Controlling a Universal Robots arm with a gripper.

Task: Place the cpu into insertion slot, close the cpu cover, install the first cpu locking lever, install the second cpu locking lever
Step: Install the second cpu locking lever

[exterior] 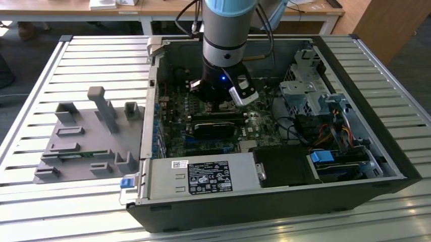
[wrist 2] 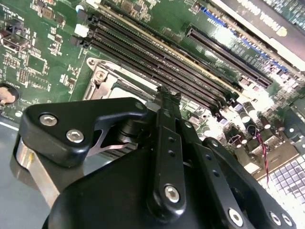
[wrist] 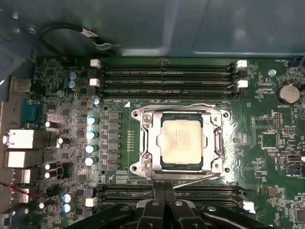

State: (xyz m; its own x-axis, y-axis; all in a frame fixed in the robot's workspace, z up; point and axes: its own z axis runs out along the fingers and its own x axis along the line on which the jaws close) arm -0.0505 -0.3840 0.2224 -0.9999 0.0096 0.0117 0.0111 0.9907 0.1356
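In the first wrist view the cpu [wrist: 181, 140], a silvery-beige square, lies flat in the insertion slot [wrist: 137, 115]. The cpu cover [wrist: 147, 143] is folded down around the chip as a silvery frame. One thin wire lever [wrist: 181, 106] runs along the slot's far side. A second lever [wrist: 200, 177] lies slightly slanted along the side nearest my fingers. My gripper [wrist: 164, 192] is shut with nothing between its black fingers, just beside that edge. In the second wrist view the gripper [wrist 2: 164, 91] points down at the slot's rim [wrist 2: 102, 76]. The exterior view shows the gripper [exterior: 219, 101] low inside the case.
Black memory slots [wrist: 167, 76] flank the socket on both sides. A black card [exterior: 215, 128], a power supply [exterior: 202, 179] and a drive cage [exterior: 306, 93] crowd the open case. A grey fixture plate [exterior: 88, 136] lies on the slatted table at the exterior view's left.
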